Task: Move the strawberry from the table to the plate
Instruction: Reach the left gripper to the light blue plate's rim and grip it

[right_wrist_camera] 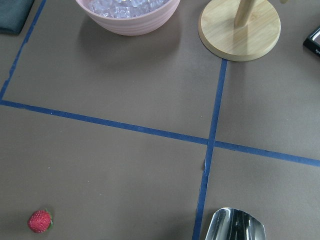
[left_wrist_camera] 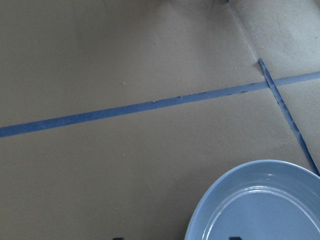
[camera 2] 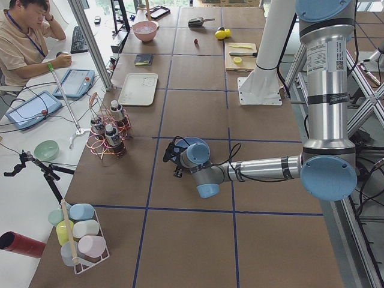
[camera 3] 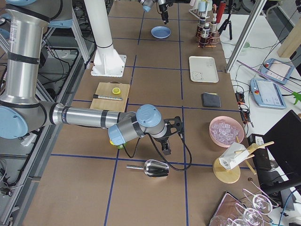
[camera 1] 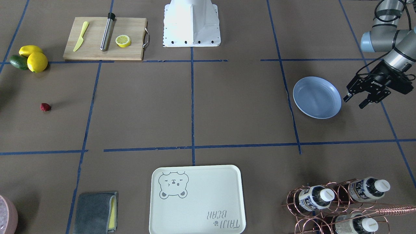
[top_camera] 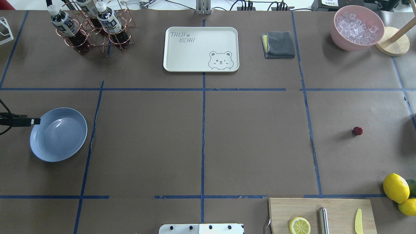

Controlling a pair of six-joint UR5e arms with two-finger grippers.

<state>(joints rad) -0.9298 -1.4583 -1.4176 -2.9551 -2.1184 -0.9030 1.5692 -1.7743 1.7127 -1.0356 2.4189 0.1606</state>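
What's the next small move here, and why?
Probably close the left gripper on the plate's rim: the strawberry lies untouched on the table, low and left in the right wrist view, nearer the right arm; the empty plate sits by the left gripper.

Bare table (top_camera: pixel 253 136) between strawberry (top_camera: pixel 357 131) and plate (top_camera: pixel 58 135)

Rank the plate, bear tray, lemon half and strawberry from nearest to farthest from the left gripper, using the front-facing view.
1. plate, just beside the left gripper.
2. bear tray, centre of the operators' edge.
3. lemon half, on the cutting board.
4. strawberry, far across on the robot's right.
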